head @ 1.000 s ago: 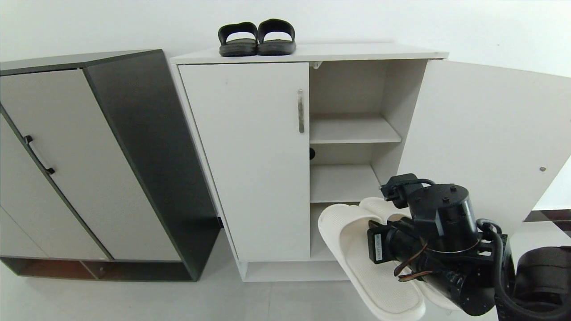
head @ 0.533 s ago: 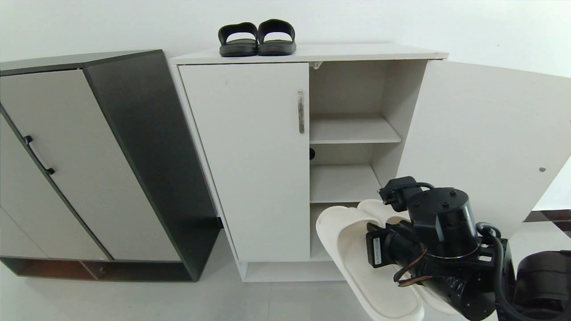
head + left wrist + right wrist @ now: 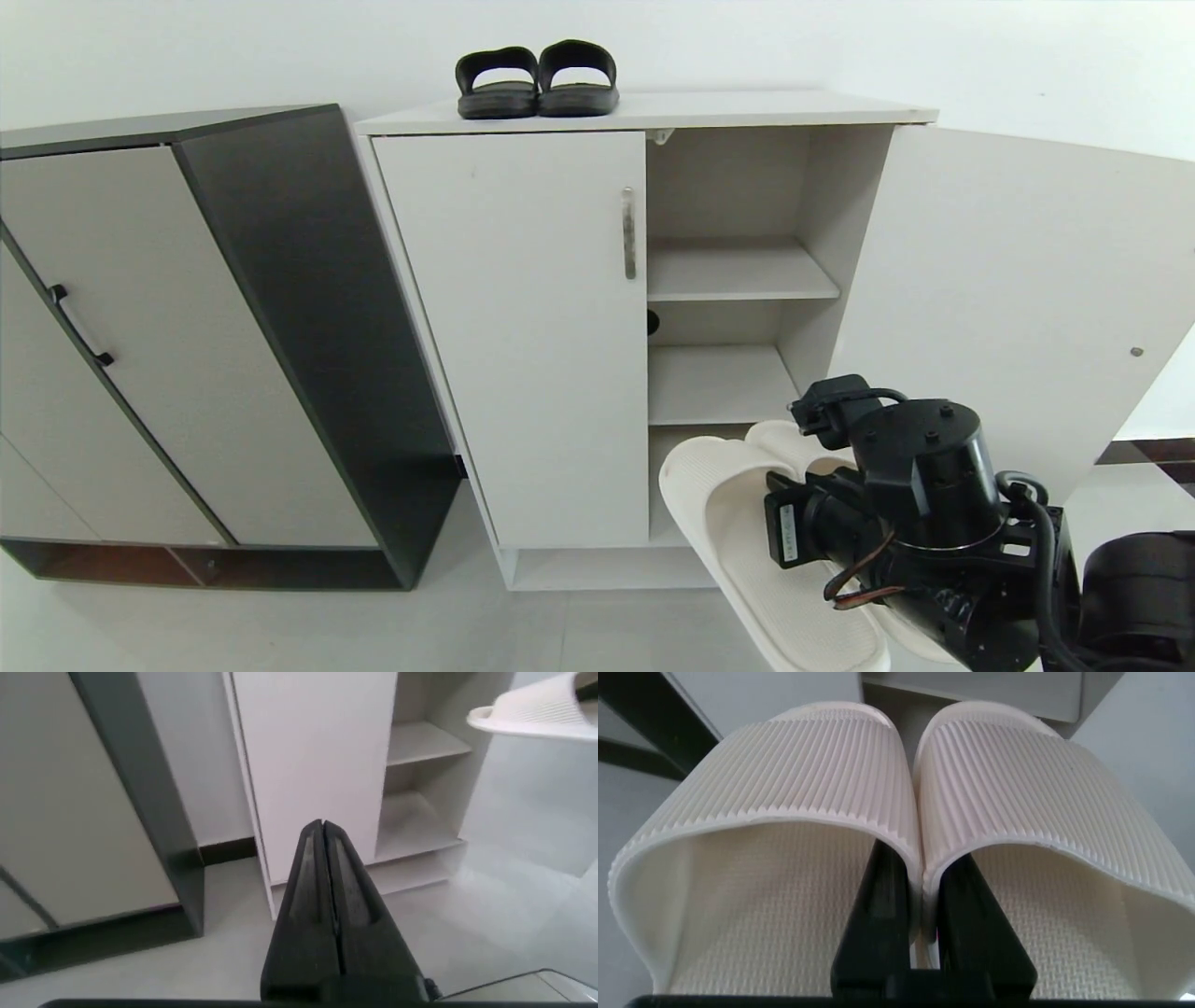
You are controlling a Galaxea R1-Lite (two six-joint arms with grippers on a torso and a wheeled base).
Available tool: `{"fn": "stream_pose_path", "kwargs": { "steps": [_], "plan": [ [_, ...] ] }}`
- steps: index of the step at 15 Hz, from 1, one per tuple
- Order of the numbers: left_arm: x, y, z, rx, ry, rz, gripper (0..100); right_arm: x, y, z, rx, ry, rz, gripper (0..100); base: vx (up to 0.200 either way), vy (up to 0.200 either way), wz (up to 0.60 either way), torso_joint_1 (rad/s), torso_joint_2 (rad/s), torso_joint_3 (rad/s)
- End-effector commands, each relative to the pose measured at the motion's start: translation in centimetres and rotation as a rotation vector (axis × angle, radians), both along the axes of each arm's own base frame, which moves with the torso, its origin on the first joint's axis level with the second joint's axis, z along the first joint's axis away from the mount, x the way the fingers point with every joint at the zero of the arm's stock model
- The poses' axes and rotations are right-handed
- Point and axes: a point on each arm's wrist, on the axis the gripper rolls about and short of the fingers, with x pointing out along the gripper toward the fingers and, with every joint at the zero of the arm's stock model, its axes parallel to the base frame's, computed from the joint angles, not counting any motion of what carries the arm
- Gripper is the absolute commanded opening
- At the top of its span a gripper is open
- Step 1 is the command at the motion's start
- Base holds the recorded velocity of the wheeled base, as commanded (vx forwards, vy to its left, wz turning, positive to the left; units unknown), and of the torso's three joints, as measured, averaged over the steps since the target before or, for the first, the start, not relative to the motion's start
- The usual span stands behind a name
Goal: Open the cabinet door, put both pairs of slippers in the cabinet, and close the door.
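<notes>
The white cabinet has its right door swung wide and its left door closed. A black pair of slippers rests on its top. My right gripper is shut on the white pair of slippers, pinching the two inner walls together, and holds them low in front of the open compartment. The white slippers point toward the cabinet in the right wrist view; one tip shows in the left wrist view. My left gripper is shut on nothing, above the floor facing the cabinet.
A grey and black cabinet stands to the left of the white one, doors closed. Inside the open compartment are two bare shelves and a bottom level. Pale floor lies in front.
My right arm has drifted slightly left and toward the cabinet with the white slippers. My left gripper has moved lower and sideways, and turned. Nothing else has moved.
</notes>
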Motion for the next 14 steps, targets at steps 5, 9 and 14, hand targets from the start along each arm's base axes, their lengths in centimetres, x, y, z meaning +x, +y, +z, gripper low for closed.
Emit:
{"fn": "stream_pose_path", "kwargs": {
  "steps": [5,9,14],
  "plan": [
    [-0.4,0.8,-0.6,-0.014,-0.014,0.289,0,-0.2,0.1,-0.4,0.0,-0.013,0.013,0,0.0,0.0,0.0,0.0,0.0,0.0],
    [-0.4,0.5,-0.6,-0.021,-0.009,0.171,0,0.1,0.4,-0.4,0.022,-0.029,0.015,0,0.0,0.0,0.0,0.0,0.0,0.0],
    [-0.4,0.5,-0.6,-0.059,-0.005,0.182,0,1.0,1.3,-0.6,0.044,-0.042,0.019,0,0.0,0.0,0.0,0.0,0.0,0.0]
  ]
}}
